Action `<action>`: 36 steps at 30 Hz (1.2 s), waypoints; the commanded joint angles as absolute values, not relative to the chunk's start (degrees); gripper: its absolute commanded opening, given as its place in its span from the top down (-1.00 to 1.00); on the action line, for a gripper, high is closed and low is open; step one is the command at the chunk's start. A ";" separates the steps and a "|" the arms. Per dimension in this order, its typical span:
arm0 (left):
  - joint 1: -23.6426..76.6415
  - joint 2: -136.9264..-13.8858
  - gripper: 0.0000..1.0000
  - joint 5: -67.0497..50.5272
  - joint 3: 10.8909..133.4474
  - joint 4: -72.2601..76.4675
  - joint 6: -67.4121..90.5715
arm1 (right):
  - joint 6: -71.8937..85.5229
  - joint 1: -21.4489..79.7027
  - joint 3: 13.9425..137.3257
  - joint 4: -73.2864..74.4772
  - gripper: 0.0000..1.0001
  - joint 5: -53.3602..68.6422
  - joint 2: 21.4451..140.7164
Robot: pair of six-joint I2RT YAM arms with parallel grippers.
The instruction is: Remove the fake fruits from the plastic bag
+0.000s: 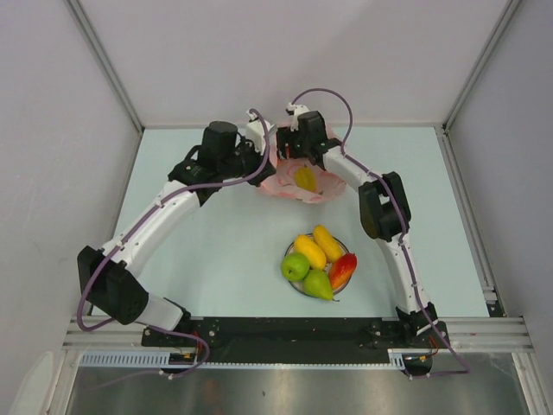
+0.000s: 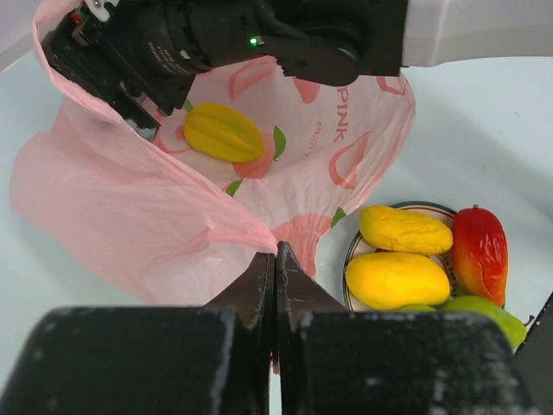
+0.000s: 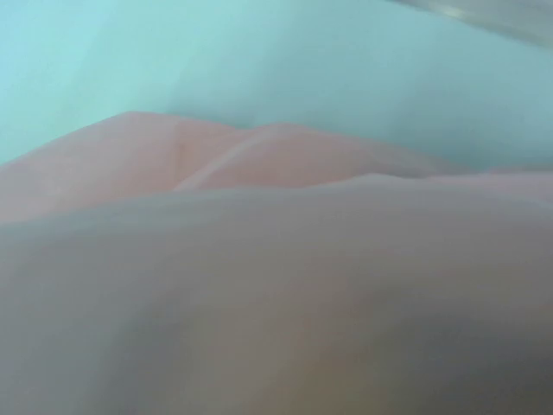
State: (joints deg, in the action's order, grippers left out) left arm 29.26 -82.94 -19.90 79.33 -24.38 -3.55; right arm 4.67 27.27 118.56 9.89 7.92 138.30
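Your left claw (image 2: 275, 259) pinches the rim of the thin pink plastic bag (image 2: 130, 216), so hold it taut while the right claw (image 1: 304, 162), its jaws open, reaches the glossy yellow plastic fruit (image 2: 223, 132) inside.

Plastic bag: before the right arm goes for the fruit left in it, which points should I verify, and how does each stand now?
1. Left gripper shut on the plastic bag edge: ok.
2. Yellow fruit in sight inside the bag: ok.
3. Right gripper over the bag mouth: ok.
4. Right jaws open wide enough: cannot tell.
5. Right wrist view clear: not ok, only blurred pink film.
6. Room on the plate: cannot tell, five fruits crowd it.
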 commanded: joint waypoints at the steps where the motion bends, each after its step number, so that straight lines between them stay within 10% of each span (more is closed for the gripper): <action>1: 31.28 -82.18 0.99 -22.32 82.79 -25.05 -4.66 | 21.24 28.21 122.52 12.48 -0.52 2.28 139.48; 21: 35.68 -83.76 0.99 -21.19 82.53 -27.25 -6.41 | 39.29 32.34 123.49 16.96 -0.38 4.57 144.41; 36: 32.87 -78.84 0.99 -12.75 75.94 -23.83 -7.65 | 23.23 26.29 110.05 11.60 1.00 18.79 129.39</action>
State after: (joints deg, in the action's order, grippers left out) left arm 34.46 -82.46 -15.59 78.08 -27.14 -6.52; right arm 30.83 29.39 113.08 12.93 12.51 138.54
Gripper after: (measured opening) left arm 0.006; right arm 0.080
